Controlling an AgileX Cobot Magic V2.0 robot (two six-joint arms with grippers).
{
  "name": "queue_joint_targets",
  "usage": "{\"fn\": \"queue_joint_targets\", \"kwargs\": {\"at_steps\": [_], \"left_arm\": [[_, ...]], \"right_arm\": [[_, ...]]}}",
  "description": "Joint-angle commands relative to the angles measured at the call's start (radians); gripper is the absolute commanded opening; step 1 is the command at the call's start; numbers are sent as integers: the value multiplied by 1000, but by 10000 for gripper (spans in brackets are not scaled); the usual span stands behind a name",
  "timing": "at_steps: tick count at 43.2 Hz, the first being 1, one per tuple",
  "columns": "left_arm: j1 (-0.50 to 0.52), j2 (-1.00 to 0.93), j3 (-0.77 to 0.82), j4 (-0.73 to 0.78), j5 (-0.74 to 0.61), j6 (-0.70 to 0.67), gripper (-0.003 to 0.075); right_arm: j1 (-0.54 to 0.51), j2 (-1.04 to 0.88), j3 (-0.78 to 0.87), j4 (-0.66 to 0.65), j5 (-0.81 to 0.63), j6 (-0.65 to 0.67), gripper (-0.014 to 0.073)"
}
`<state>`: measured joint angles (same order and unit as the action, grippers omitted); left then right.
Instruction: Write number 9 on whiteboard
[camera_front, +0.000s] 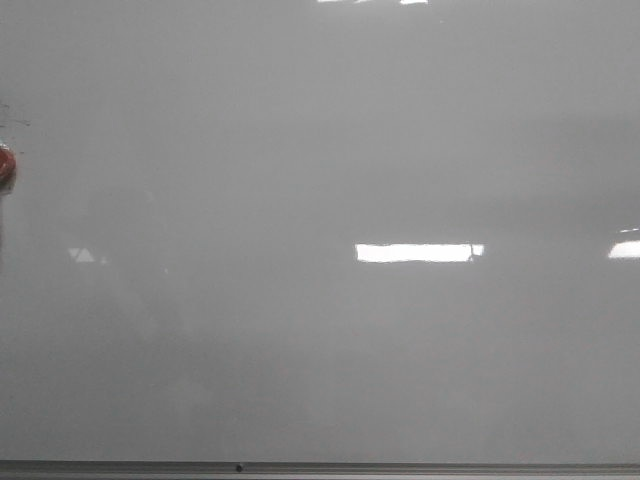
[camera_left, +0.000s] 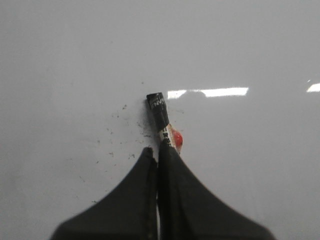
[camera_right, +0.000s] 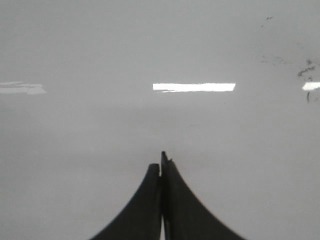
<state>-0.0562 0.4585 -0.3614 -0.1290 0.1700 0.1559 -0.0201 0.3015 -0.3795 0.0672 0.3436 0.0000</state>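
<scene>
The whiteboard (camera_front: 320, 340) is a glossy pale grey surface that fills the front view, with its grey frame strip (camera_front: 400, 467) along the lower edge. The number 9 is out of view; I see no drawn line on the board. In the left wrist view my left gripper (camera_left: 157, 151) is shut on a marker (camera_left: 159, 111), whose black end sticks out past the fingertips close to the whiteboard (camera_left: 240, 45), with a red part (camera_left: 177, 139) beside the fingers. My right gripper (camera_right: 162, 162) is shut with nothing in it, over bare whiteboard (camera_right: 100, 50).
A small red object (camera_front: 5, 165) shows at the front view's far left edge, with faint dark marks (camera_front: 12, 118) above it. Black ink specks (camera_left: 120, 135) dot the board near the marker. Dark smudges (camera_right: 306, 70) lie off to one side of the right gripper. Bright light reflections (camera_front: 418, 252) sit mid-board.
</scene>
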Motion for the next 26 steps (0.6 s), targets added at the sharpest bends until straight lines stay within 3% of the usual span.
{"fn": "queue_joint_targets", "kwargs": {"at_steps": [1,3,6,11,14,20,26], "left_arm": [[2,35,-39,-1,-92,-8,12],[2,37,-39,-1,-104,-8,69],[2,41,-39,-1,-126,-8,220],[2,41,-39,-1,-162,-8,597],[2,41,-39,-1,-198,-8,713],[2,41,-39,-59,-212,-8,637],[2,111,-55,-126,-111,-8,608]], "right_arm": [[-8,27,-37,-5,-78,0,-64],[-8,27,-37,-5,-78,0,-48],[-8,27,-37,-5,-79,0,37],[-8,27,-37,-5,-82,0,277],[-8,27,-37,-5,-82,0,414],[-8,27,-37,-5,-83,0,575],[-8,27,-37,-5,-87,0,580]]}}
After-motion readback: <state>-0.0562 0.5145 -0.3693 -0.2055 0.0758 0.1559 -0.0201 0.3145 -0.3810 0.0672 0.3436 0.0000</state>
